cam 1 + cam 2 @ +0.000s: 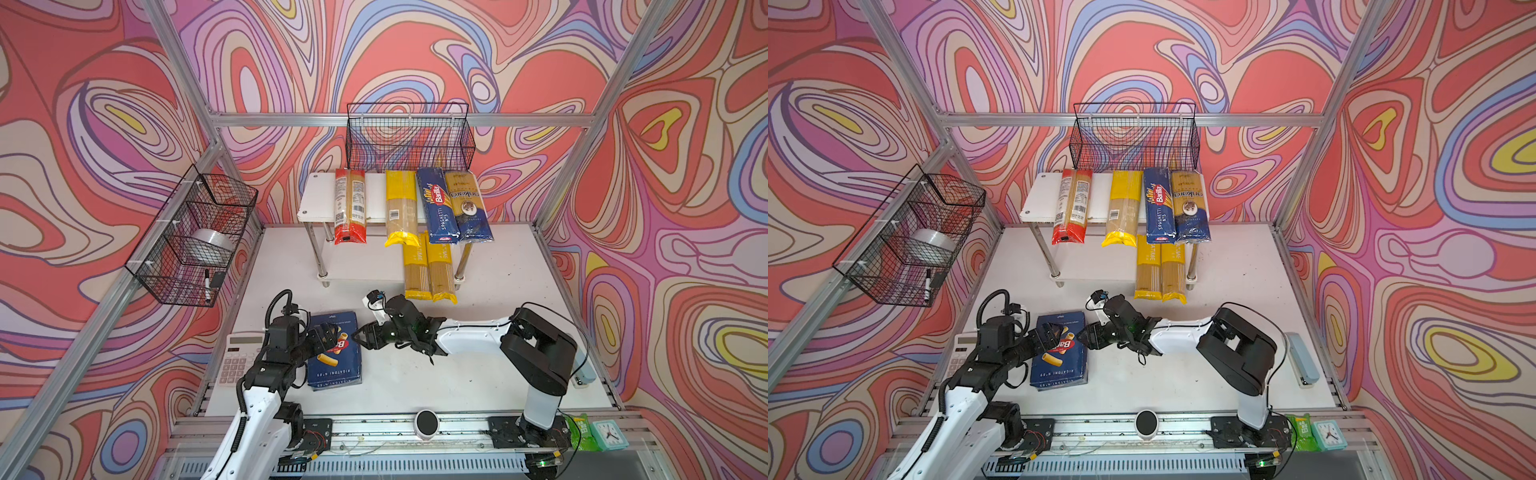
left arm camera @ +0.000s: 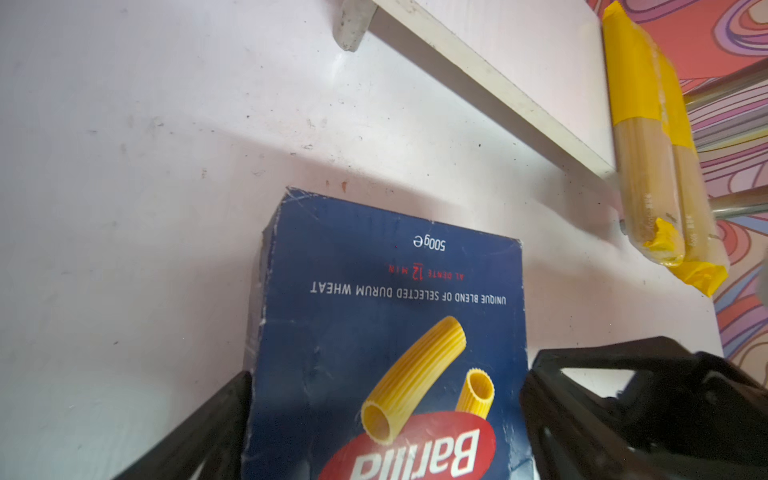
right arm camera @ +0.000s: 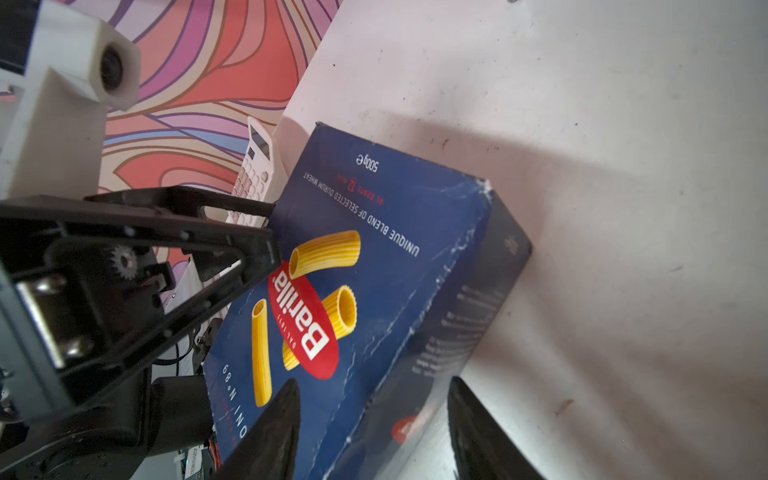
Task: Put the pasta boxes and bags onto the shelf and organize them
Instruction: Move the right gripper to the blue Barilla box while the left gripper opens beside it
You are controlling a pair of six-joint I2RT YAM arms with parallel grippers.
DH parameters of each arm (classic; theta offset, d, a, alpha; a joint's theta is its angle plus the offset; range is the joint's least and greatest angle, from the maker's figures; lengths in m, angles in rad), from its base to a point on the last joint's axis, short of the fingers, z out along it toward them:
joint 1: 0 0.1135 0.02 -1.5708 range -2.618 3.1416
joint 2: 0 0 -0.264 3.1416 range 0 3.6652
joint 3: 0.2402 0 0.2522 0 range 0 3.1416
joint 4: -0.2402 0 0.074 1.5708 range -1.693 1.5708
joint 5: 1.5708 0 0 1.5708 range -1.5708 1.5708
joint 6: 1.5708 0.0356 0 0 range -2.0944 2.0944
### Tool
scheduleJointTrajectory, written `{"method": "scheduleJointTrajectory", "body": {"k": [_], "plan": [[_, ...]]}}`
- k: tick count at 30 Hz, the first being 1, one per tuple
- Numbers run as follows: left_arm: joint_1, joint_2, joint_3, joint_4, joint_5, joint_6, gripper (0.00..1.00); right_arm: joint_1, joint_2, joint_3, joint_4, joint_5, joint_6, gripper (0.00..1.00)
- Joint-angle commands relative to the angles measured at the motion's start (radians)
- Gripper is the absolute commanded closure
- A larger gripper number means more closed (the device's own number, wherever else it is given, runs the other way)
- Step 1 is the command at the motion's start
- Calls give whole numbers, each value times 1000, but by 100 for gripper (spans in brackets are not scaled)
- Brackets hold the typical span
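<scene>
closest to the lens, the left arm (image 1: pixel 253 415) rises from the bottom edge of both top views. its left gripper (image 1: pixel 328 337) sits over the barilla rigatoni box (image 1: pixel 336 368), which lies flat on the white surface (image 1: pixel 415 374) at lower centre-left, just right of a white calculator (image 1: pixel 237 361). its fingers (image 2: pixel 602 415) are spread, the carton's face showing between them in the left wrist view; whether they touch it i cannot tell. the right gripper (image 1: pixel 359 336) reaches in from the right to the carton's right edge. its fingers (image 3: pixel 270 436) are also spread, one over the printed face, one beside the side wall.

at upper centre the shelf (image 1: pixel 316 195) carries on its top board a red spaghetti bag (image 1: pixel 350 205), a yellow bag (image 1: pixel 401 208), the barilla spaghetti box (image 1: pixel 438 208) and a gold-and-navy bag (image 1: pixel 468 208), side by side, overhanging the front. two more yellow bags (image 1: pixel 417 274) lie on the lower board, ends jutting forward.
</scene>
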Motion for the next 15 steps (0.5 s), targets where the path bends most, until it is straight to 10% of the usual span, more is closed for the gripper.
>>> {"method": "scheduleJointTrajectory", "body": {"k": [1,9,15], "plan": [[2,50,-11,128,102,3,0,2,26,25,24,-22,12,42],[-23,230,22,363,259,75,0,3,-29,-16,-3,12,9,42],[-235,406,133,408,169,185,0,3,-86,-148,73,86,62,42]]}}
